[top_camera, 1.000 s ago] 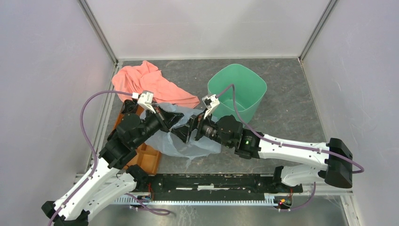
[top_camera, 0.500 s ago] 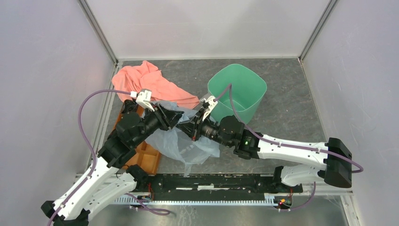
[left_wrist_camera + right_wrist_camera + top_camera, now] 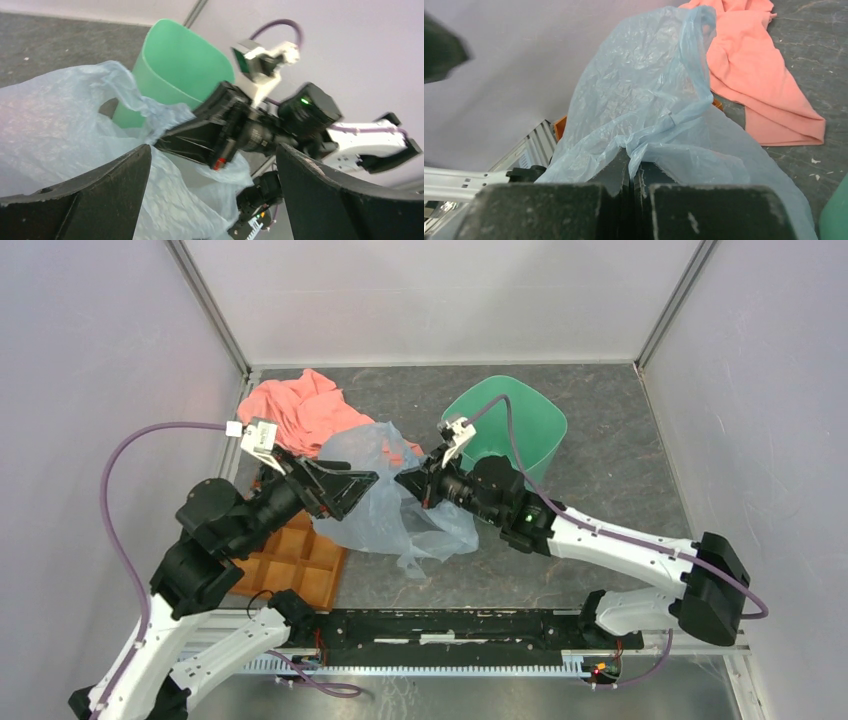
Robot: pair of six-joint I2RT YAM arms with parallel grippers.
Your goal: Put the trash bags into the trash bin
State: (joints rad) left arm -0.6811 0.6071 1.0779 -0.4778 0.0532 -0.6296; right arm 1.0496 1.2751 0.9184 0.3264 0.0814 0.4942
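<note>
Nothing has gone into the bin yet. The pale blue trash bag [image 3: 400, 525] is bunched up in the middle of the worktop [image 3: 620, 480], just left of the mint-green trash bin [image 3: 548, 440]. The right claw [image 3: 634, 175] is pinched tight on a fold near the bag's top, and the rest droops below it. The left claw [image 3: 355, 495] stands spread wide just beside the bag's left side, gripping nothing. What's left, I'd say, is the carry to the right over the rim, then stuffing the loose film down.

Room looks fair. The bin's mouth is open, though the right arm's purple cable [image 3: 505, 430] arches across it. The salmon cloth [image 3: 300, 410] lies far-left and the orange compartment tray [image 3: 300, 560] near-left, both away from the path. Trailing folds could catch on the bin's near-left rim.
</note>
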